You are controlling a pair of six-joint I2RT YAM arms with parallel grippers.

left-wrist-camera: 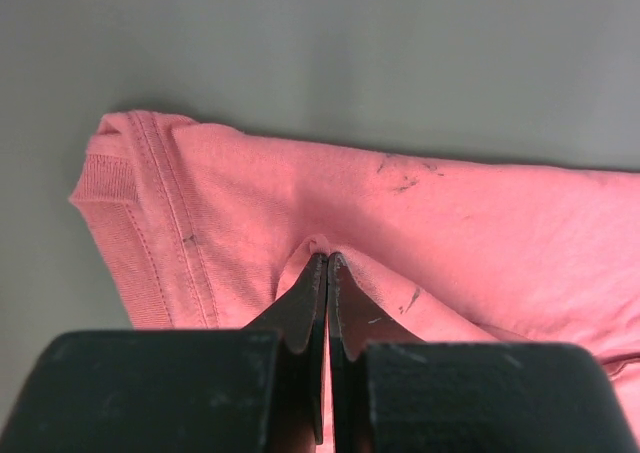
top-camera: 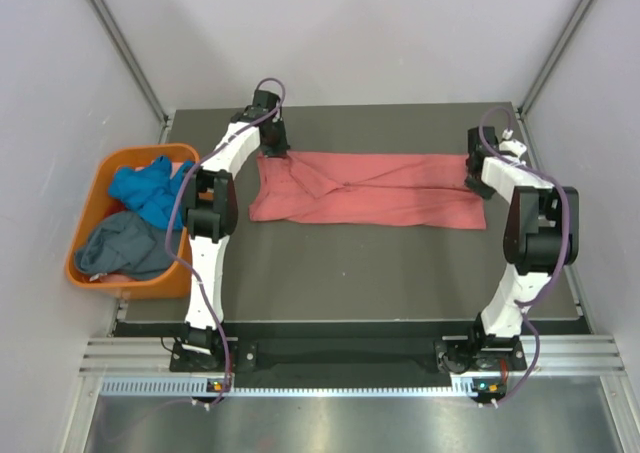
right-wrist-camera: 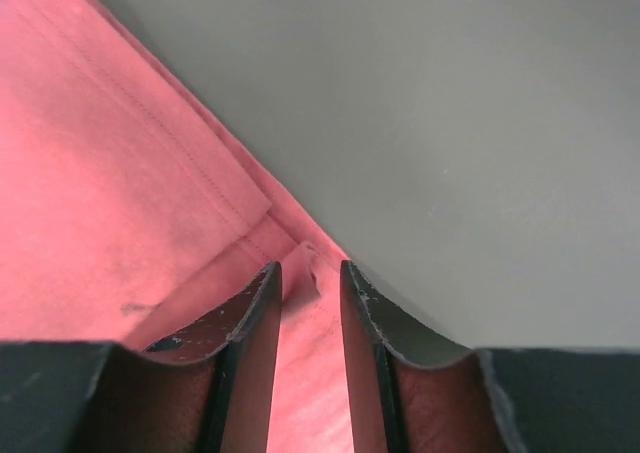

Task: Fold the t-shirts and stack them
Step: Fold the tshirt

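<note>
Salmon-pink t-shirt (top-camera: 365, 188) lies folded into a long band right of the orange tub (top-camera: 135, 154) — left gripper (left-wrist-camera: 327, 265) pinched shut on its tub-side end, right gripper (right-wrist-camera: 310, 278) jaws apart over the far end; blue t-shirt (top-camera: 145, 188) and grey-blue t-shirt (top-camera: 125, 248) wait crumpled in the tub, nothing stacked yet

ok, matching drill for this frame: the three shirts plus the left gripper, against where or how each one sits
Things:
1. salmon-pink cloth t-shirt
2. bright blue cloth t-shirt
3. slate grey-blue cloth t-shirt
4. left gripper

Places or states:
A. far end of the orange plastic tub
B. shut, pinching a fold of pink cloth
C. laid out on the dark table
D. near end of the tub

Pairs: 1-C, 2-A, 3-D, 4-B
</note>
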